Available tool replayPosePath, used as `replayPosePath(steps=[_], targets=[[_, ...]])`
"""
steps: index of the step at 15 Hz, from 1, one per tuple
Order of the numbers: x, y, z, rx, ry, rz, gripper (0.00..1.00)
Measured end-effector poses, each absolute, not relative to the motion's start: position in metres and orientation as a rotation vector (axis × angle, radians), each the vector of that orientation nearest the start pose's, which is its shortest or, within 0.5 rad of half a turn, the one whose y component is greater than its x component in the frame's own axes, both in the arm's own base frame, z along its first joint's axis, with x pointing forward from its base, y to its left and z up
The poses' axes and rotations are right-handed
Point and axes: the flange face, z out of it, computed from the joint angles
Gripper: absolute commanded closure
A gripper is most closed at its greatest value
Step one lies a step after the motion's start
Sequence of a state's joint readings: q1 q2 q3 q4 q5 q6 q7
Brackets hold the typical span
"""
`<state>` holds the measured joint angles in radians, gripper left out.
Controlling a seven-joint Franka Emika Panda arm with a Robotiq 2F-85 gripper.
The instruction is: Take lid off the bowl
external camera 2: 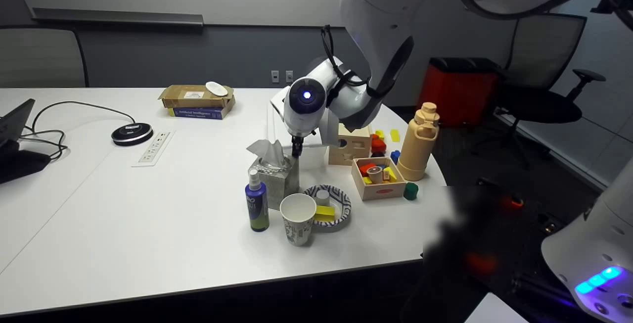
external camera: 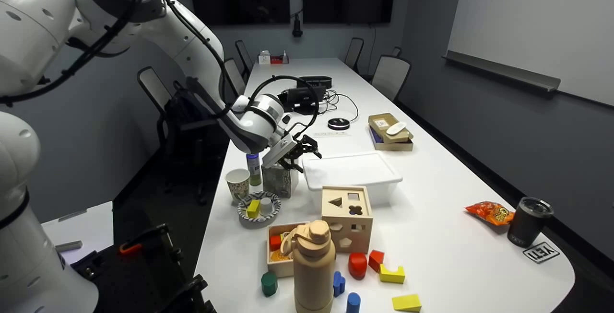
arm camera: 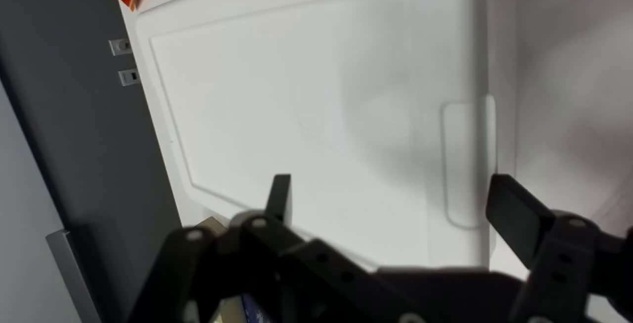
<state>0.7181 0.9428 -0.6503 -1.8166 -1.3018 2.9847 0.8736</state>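
A flat white lid (external camera: 352, 171) covers a boxy translucent white container (external camera: 383, 193). The lid (arm camera: 306, 105) with its edge tab fills much of the wrist view. My gripper (external camera: 309, 160) is open and empty at the lid's edge beside the tissue box. In the wrist view the gripper (arm camera: 390, 184) has one finger over the lid and the other by the tab's edge; contact cannot be told. A small round patterned bowl (external camera: 275, 202) holds a yellow block (external camera: 253, 209) and a white cylinder; no lid is on it. The bowl (external camera 2: 344, 202) is out of the wrist view.
A tissue box (external camera: 278, 181), spray bottle (external camera: 254, 171) and paper cup (external camera: 237, 183) stand beside the bowl. A wooden shape box (external camera: 348, 226) stands against the container's front. A tan bottle (external camera: 314, 270), wooden tray (external camera 2: 378, 192) and loose blocks are near the table end.
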Motion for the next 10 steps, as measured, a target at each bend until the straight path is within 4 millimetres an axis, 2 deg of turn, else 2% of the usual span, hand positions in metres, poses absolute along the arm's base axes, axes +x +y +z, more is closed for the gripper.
replayPosePath(steps=[5,10], targets=[[0.603,0.119,0.086,2.192,0.924,0.537,0.00],[0.592,0.103,0.085,2.245,0.852,0.503,0.00]])
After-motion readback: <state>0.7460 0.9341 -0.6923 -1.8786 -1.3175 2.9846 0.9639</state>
